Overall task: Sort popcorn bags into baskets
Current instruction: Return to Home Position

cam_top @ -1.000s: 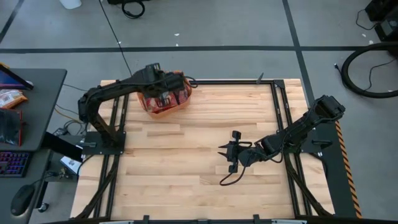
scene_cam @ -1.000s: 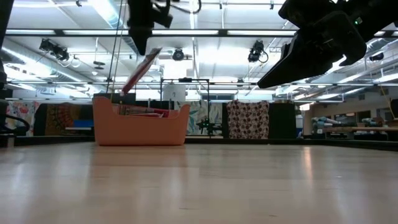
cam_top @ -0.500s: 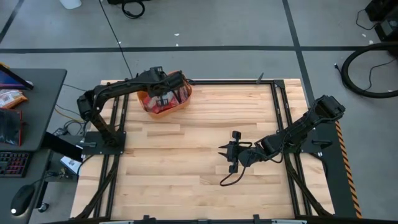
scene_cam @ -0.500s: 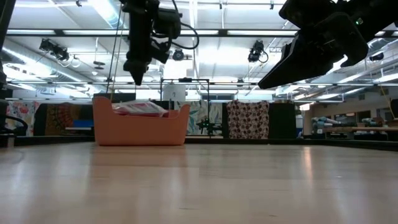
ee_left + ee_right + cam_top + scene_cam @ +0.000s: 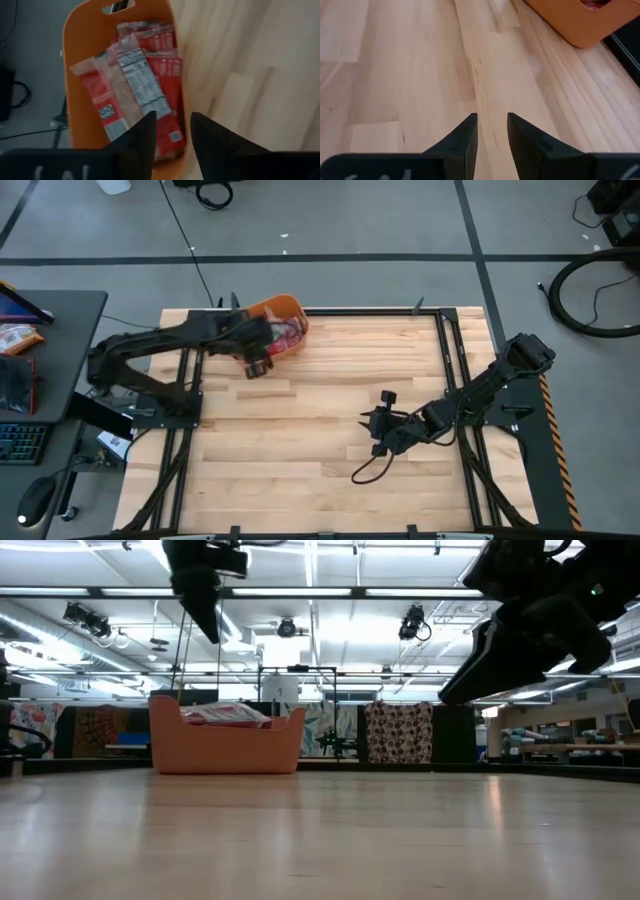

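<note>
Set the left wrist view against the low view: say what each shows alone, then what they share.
Only the left wrist view looks down into the orange tub: red packets piled inside, one label side up, and the left gripper, fingers apart, holding nothing. Only the low view shows the tub's outer wall, the table it stands on, the right gripper raised above, and the room behind. Both show the tub and its packets, which barely top the rim in the low view.

You are looking at a pale wooden table (image 5: 320, 380) of smooth, faintly sheeny planks, edged by a dark matt metal frame (image 5: 370, 311). The orange tub (image 5: 75, 50) is showing smooth solid plastic, and the red popcorn bags (image 5: 160, 70) inside are glinting as glossy, crinkled film.
</note>
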Action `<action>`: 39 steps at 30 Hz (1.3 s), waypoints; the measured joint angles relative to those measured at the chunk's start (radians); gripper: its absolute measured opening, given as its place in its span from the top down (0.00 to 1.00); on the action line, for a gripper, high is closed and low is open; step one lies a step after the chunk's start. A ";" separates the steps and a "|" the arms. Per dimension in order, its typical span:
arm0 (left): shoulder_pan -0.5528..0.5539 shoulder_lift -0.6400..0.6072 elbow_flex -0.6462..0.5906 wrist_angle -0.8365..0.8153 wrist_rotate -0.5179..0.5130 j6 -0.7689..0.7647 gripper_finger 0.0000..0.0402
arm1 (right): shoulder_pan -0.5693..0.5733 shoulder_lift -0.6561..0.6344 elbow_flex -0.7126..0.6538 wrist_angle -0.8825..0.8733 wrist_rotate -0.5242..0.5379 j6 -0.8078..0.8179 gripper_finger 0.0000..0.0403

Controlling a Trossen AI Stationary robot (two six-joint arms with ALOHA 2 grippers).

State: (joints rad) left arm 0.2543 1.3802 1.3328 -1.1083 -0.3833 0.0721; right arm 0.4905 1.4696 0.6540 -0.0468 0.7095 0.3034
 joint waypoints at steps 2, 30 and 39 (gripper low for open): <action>-0.034 -0.069 -0.073 0.049 0.001 -0.046 0.70 | 0.001 0.000 0.000 0.000 0.002 0.009 0.73; -0.159 -0.480 -0.897 1.145 0.179 -0.013 0.70 | -0.088 -0.575 -0.413 0.350 -0.129 0.004 0.96; -0.157 -0.627 -1.010 1.208 0.198 -0.024 0.70 | -0.191 -0.837 -0.526 0.339 -0.220 -0.035 0.97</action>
State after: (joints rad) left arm 0.0971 0.7529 0.3224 0.0996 -0.1857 0.0480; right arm 0.2991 0.6328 0.1277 0.2922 0.4898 0.2687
